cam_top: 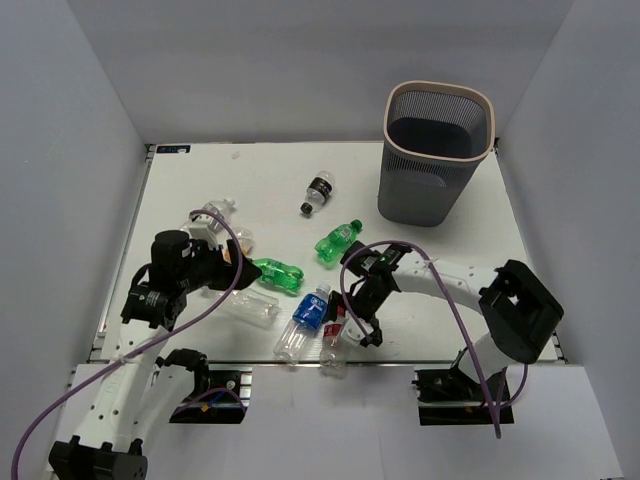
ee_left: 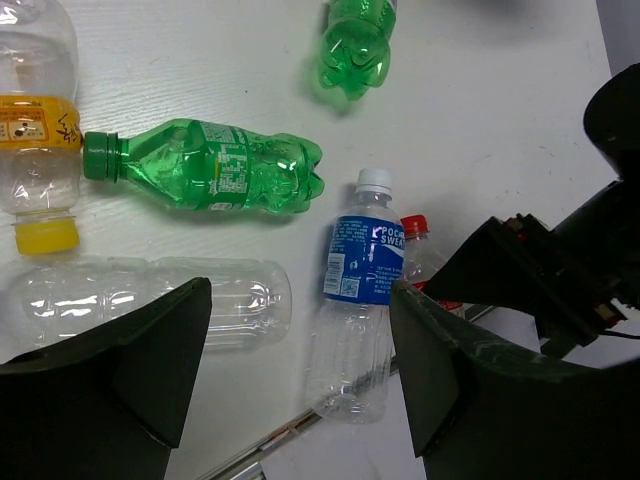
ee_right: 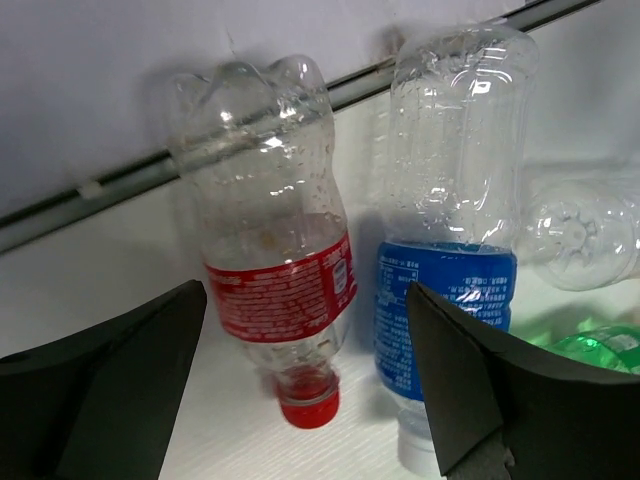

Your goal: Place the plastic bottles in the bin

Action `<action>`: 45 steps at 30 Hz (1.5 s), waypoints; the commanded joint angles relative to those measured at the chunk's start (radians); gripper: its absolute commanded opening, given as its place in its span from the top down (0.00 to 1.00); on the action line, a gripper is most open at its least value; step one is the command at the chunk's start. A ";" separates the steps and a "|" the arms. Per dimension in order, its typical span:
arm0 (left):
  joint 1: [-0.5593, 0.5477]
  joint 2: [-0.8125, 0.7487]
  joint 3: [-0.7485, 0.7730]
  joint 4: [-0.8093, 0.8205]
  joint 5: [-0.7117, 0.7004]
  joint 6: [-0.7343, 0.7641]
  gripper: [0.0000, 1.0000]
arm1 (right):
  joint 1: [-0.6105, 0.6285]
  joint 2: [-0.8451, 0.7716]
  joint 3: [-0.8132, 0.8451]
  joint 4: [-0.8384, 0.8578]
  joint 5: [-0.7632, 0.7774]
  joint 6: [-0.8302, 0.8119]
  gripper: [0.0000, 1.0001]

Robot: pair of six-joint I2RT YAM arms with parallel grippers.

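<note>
Plastic bottles (cam_top: 278,274): scattered, lying flat across the lower centre and left of the top view, all on the table (cam_top: 260,180); none visibly inside the bin (cam_top: 425,190).
Bin position: upright at the upper right of the top view, with a green bottle close to its base.
Right gripper (ee_right: 305,300): jaws wide and empty, poised over the red-capped bottle (ee_right: 275,270), whose cap points toward the lower frame edge.
Blue-labelled bottle (ee_right: 450,270): just beside the red-capped one and parallel to it, apparently beneath the right-hand finger.
Left gripper (ee_left: 300,300): jaws wide and empty, above a clear bottle (ee_left: 150,300) at the lower left of its view.
Step in hand: probably closing on the red-capped bottle.
Hazard 1: a finger could land on the blue-labelled neighbour, wedging or nudging both.
Hazard 2: both bottles' bases reach the table's near edge, so a sideways push could roll one off.
Hazard 3: thin, round plastic may squirt out of a pinch near the neck.
</note>
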 commanded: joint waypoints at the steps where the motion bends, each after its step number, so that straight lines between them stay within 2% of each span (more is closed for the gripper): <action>1: -0.002 -0.019 0.000 -0.008 0.023 -0.001 0.18 | 0.042 0.028 -0.018 0.108 0.072 -0.006 0.14; 6: -0.002 0.001 -0.001 0.027 0.097 0.008 0.23 | 0.090 0.094 -0.031 0.175 0.122 0.079 0.20; 9: -0.002 0.039 0.021 0.027 0.141 0.030 0.23 | 0.111 0.132 -0.009 0.137 0.145 0.079 0.26; 12: -0.002 0.073 0.047 0.027 0.155 0.058 0.23 | 0.123 0.181 0.032 0.051 0.153 0.076 0.35; 13: -0.002 0.073 0.047 0.027 0.167 0.067 0.23 | 0.123 0.189 0.040 0.042 0.151 0.072 0.42; 15: -0.002 0.084 0.056 0.027 0.177 0.067 0.23 | 0.125 0.213 0.083 -0.035 0.147 0.082 0.48; 16: -0.002 0.093 0.056 0.027 0.189 0.067 0.23 | 0.119 0.214 0.098 -0.085 0.147 0.086 0.54; 18: -0.011 0.093 0.038 0.054 0.201 0.067 0.23 | 0.114 0.195 0.104 -0.107 0.148 0.130 0.61; 20: -0.011 0.093 0.026 0.087 0.229 0.044 0.24 | 0.100 0.160 0.108 -0.124 0.145 0.219 0.72; 22: -0.020 0.104 0.010 0.146 0.249 0.026 0.26 | 0.064 0.091 0.109 -0.144 0.122 0.300 0.78; 23: -0.020 0.117 0.010 0.168 0.258 0.025 0.26 | 0.053 0.067 0.094 -0.145 0.101 0.388 0.82; 25: -0.032 0.140 0.010 0.189 0.258 0.025 0.26 | 0.007 -0.044 0.077 -0.145 0.079 0.438 0.83; 26: -0.043 0.166 0.010 0.200 0.270 0.025 0.26 | -0.007 -0.106 0.053 -0.133 0.078 0.543 0.87; 28: -0.057 0.194 0.021 0.223 0.270 0.025 0.26 | -0.056 -0.229 0.029 -0.052 0.104 0.630 0.90; 29: -0.074 0.225 0.030 0.223 0.270 0.038 0.26 | -0.086 -0.259 0.025 -0.035 0.133 0.782 0.94; 30: -0.083 0.238 0.030 0.223 0.270 0.048 0.26 | -0.099 -0.283 0.023 -0.018 0.169 0.826 0.95; 31: -0.092 0.254 0.030 0.248 0.270 0.048 0.26 | -0.128 -0.305 0.037 0.020 0.187 0.956 0.95; 33: -0.128 0.289 0.039 0.268 0.279 0.048 0.26 | -0.172 -0.380 0.055 0.071 0.268 1.035 1.00; 34: -0.143 0.326 0.048 0.283 0.279 0.048 0.26 | -0.211 -0.400 0.087 0.116 0.314 1.149 1.00; 35: -0.157 0.344 0.062 0.283 0.266 0.059 0.26 | -0.219 -0.420 0.100 0.141 0.340 1.185 1.00; 36: -0.187 0.361 0.062 0.283 0.266 0.059 0.26 | -0.226 -0.425 0.110 0.217 0.366 1.220 1.00; 37: -0.203 0.380 0.079 0.292 0.252 0.073 0.26 | -0.246 -0.425 0.146 0.241 0.430 1.300 1.00; 40: -0.261 0.435 0.114 0.283 0.221 0.107 0.26 | -0.281 -0.359 0.276 0.310 0.505 1.406 1.00; 42: -0.296 0.444 0.125 0.271 0.207 0.120 0.26 | -0.320 -0.272 0.439 0.316 0.513 1.435 1.00; 44: -0.315 0.434 0.125 0.260 0.186 0.133 0.24 | -0.331 -0.233 0.523 0.330 0.520 1.481 1.00; 45: -0.324 0.433 0.125 0.260 0.186 0.142 0.24 | -0.353 -0.172 0.648 0.341 0.530 1.489 1.00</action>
